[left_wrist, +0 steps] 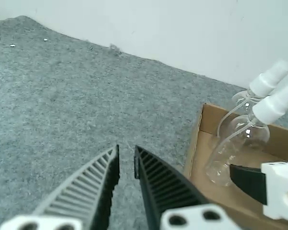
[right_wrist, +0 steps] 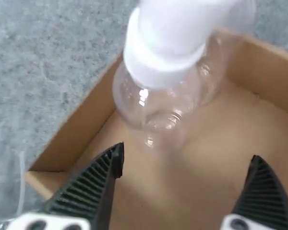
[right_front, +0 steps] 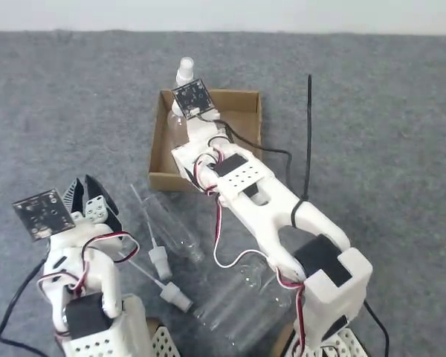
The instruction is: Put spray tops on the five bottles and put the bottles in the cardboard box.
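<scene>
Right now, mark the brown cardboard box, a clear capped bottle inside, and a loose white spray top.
cardboard box [right_front: 238, 102]: high view, far wall.
capped bottle [right_wrist: 156, 100]: right wrist view, shoulder.
spray top [right_front: 175, 297]: high view, head.

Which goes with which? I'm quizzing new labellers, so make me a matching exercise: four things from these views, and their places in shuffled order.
Things:
1. right gripper
2. left gripper
3. loose spray tops
4. capped bottles

Places:
A. lying on the carpet
B. inside the cardboard box
C. open, above the cardboard box
D. above bare carpet, off to the side of the box

Pairs: 1-C, 2-D, 3-A, 4-B.
</scene>
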You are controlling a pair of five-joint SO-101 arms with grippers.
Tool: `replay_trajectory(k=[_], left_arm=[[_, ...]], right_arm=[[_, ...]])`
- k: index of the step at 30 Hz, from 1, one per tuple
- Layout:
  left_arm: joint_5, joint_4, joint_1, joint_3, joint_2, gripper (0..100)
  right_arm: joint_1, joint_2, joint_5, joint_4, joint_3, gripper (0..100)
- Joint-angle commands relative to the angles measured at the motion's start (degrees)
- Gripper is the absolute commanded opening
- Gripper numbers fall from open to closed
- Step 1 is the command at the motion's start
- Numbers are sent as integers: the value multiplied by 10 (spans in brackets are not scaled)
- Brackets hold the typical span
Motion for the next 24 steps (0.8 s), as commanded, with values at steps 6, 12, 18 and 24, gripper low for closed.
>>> replay_trajectory(k=[6, 12, 18, 24], left_arm=[[4, -4, -4, -7, -12, 47], [7, -4, -32, -9, -12, 47], [8, -4, -39, -9, -12, 48], [8, -4, -41, -10, -12, 48]], right_arm=[[-6, -131, -3, 111, -9, 333], [-4, -146, -2, 150, -11, 333], [-6, -153, -2, 179, -13, 333], [-6, -227, -2, 256, -18, 333]])
